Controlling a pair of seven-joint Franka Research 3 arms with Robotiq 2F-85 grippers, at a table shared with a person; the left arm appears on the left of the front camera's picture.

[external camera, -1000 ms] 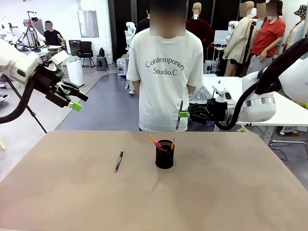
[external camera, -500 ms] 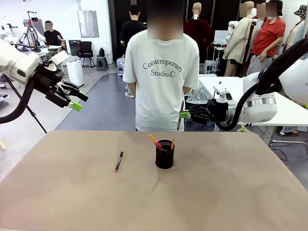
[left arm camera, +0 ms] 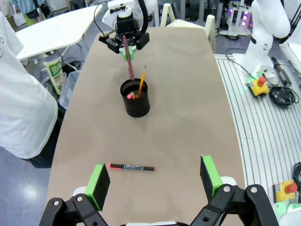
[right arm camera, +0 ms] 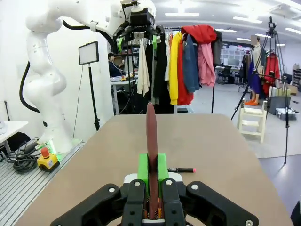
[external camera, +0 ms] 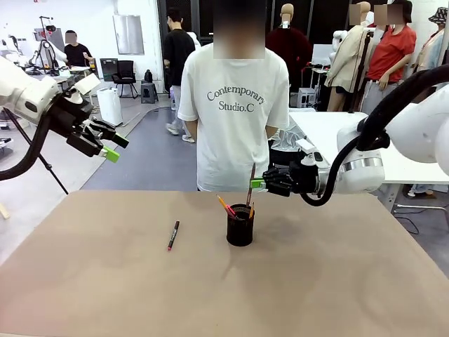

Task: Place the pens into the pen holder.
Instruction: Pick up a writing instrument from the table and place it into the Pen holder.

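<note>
Insertion step: brown pen (external camera: 250,182) pinched in right gripper (external camera: 258,184), tip over pen holder (external camera: 240,228) — next, lower straight, release. Left gripper (external camera: 112,147) wide, empty; dark pen (external camera: 173,235) on bench (external camera: 351,281).

Matt tabletop (external camera: 337,281), matt black pen holder (external camera: 240,232)

Brown table (external camera: 337,281), black mesh pen holder (external camera: 240,230) near its middle, dark red-ended pen (external camera: 173,235) lying well apart

- I'm working in what looks like a robotics lab: I see an emergency-stop button (left arm camera: 257,82) and coiled cables (left arm camera: 282,96).
- I also see a light panel (right arm camera: 88,52), a tripod (right arm camera: 272,61) and a clothes rack (right arm camera: 183,66).
</note>
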